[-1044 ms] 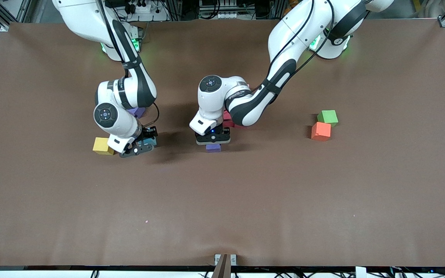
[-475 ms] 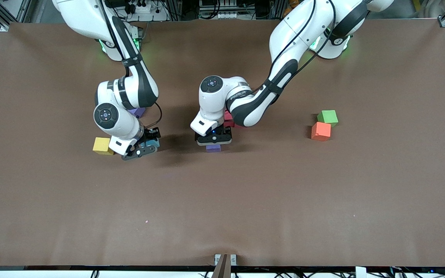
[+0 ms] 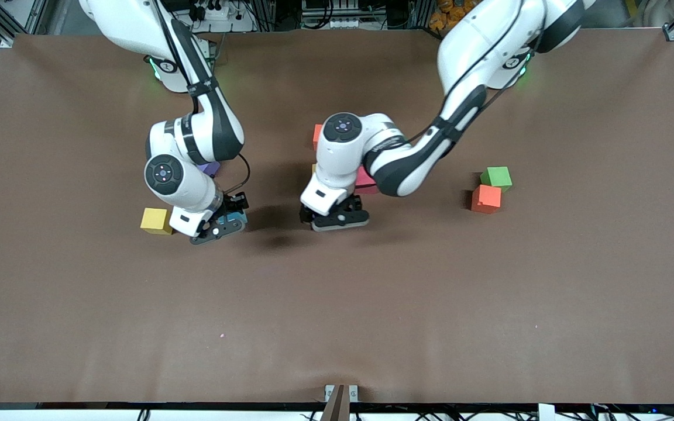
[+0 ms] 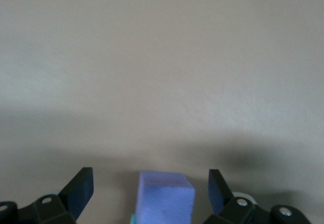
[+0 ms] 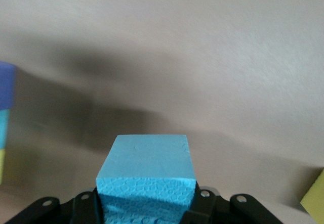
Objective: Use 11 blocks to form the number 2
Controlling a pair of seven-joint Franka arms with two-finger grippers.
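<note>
Even overhead light, soft shadows under arms; wrist views blurred.

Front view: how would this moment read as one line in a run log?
left tool: open over purple block | right tool: shut on blue block

pair of cubes (image 3: 492, 188): lying toward the left arm's end, touching, one nearer the front camera
lone cube (image 3: 154, 220): sitting toward the right arm's end
stacked cubes (image 3: 365, 179): lying mid-table, under the left arm
</note>
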